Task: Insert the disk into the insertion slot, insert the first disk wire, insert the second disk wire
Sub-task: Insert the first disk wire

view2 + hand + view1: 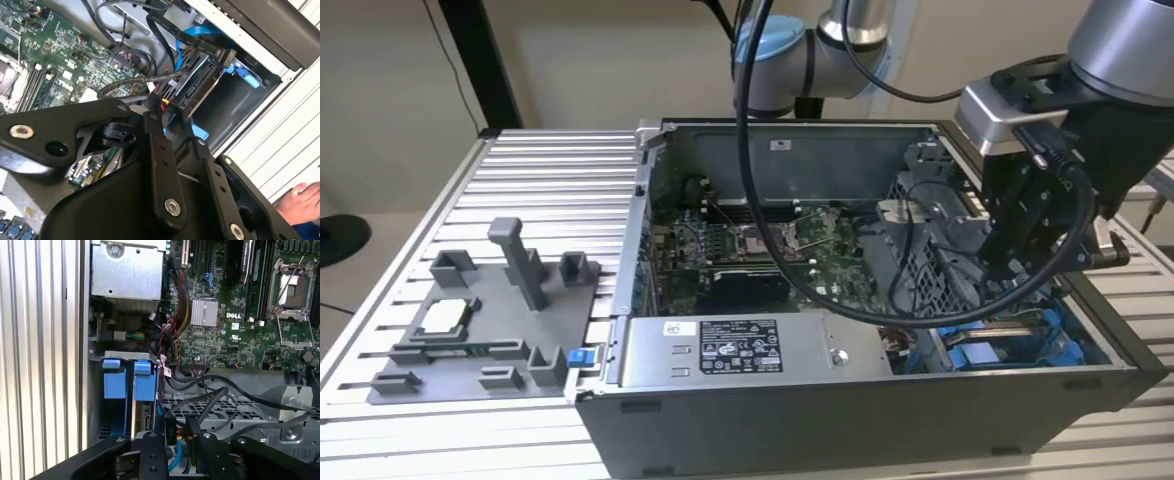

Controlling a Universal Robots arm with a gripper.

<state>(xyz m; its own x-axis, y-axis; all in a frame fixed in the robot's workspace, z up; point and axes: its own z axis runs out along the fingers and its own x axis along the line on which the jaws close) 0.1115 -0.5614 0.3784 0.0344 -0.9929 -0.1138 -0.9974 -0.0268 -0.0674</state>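
Aluminium slats make up your tabletop [520, 170], and the open computer case [854, 425] stands on it with your arm [1121, 50] reaching down into it. Well away from the jaws lies a grey moulded fixture [480, 320]. Inside the case, the grey metal box [720, 350] with its sticker and the green circuit board [240, 335] sit off to the side of the jaws. Just ahead of the jaws is the slot [227, 112], and the disk [197, 82] already rests inside it, its blue carrier [240, 75] at the outer edge. A black cable [190, 37] crosses over the disk and ends in a flat connector [226, 56]. Between the jaws sits a small black plug [170, 430] with red and yellow wires [163, 104]; you cannot tell whether the jaws clamp it or stand released. A person's hand [300, 200] shows behind the jaws.
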